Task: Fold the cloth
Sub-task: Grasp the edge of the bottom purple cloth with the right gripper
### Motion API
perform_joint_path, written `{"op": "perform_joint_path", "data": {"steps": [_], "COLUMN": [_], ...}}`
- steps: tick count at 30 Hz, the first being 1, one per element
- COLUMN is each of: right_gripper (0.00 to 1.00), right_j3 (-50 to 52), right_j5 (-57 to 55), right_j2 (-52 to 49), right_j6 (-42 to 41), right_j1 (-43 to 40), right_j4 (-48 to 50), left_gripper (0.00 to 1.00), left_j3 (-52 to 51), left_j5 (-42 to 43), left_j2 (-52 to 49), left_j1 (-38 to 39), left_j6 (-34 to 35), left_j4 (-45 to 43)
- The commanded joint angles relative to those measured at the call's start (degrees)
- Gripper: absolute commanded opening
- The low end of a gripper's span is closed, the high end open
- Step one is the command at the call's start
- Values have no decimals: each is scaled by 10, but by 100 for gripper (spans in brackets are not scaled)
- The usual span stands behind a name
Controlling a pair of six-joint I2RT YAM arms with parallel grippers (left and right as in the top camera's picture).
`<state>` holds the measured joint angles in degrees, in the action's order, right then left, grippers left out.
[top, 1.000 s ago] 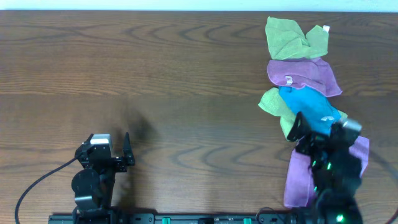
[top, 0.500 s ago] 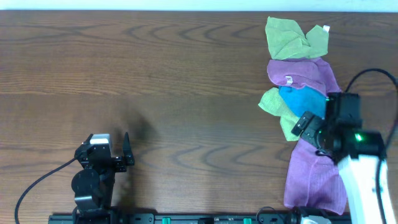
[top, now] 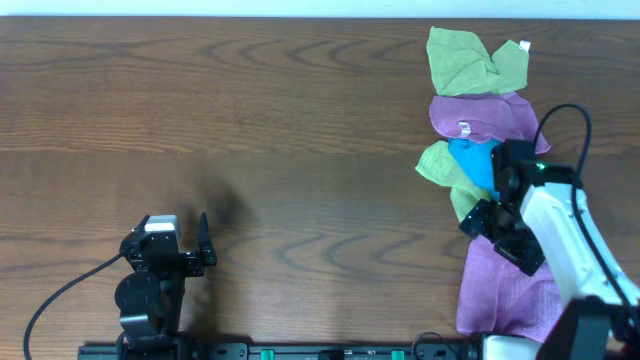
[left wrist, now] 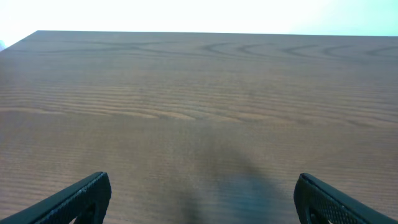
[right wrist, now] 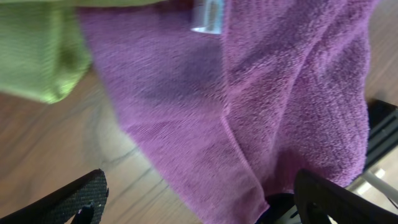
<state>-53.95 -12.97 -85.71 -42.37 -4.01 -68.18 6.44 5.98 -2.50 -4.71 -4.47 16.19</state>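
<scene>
Overhead, the right gripper hangs released, jaws spread and grasping nothing, above the near end of a line of cloths on the wooden table. Directly below it, at the table's near right edge, lies the cloth, mauve and rumpled. Beyond it sit a blue cloth, a purple cloth and green cloths. Far to the cloth's left, the left gripper rests released over bare wood.

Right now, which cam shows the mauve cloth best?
Right wrist: a close-up of the cloth, with some green cloth and wood. Overhead shows it at the table's near right edge, partly under the right arm. Left wrist shows bare table.
</scene>
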Motion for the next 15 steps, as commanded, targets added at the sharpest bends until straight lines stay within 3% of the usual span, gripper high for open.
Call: {"op": "perform_joint_path", "data": {"steps": [1, 7, 15], "right_gripper": [95, 95, 88], "right_j3": [-3, 21, 69], "right_j5": [-42, -42, -5], "right_j2": [-29, -54, -54], "right_j6": [-28, -26, 41], "right_j1": [-17, -45, -49], "right_j4": [0, 40, 177], "left_gripper": [95, 95, 96], "left_j3": [-13, -13, -13], "left_j5": [-4, -4, -4], "left_j2": [3, 3, 3], "left_j1": [2, 2, 2], "left_j6": [4, 4, 4], "left_j4": [6, 7, 6]}}
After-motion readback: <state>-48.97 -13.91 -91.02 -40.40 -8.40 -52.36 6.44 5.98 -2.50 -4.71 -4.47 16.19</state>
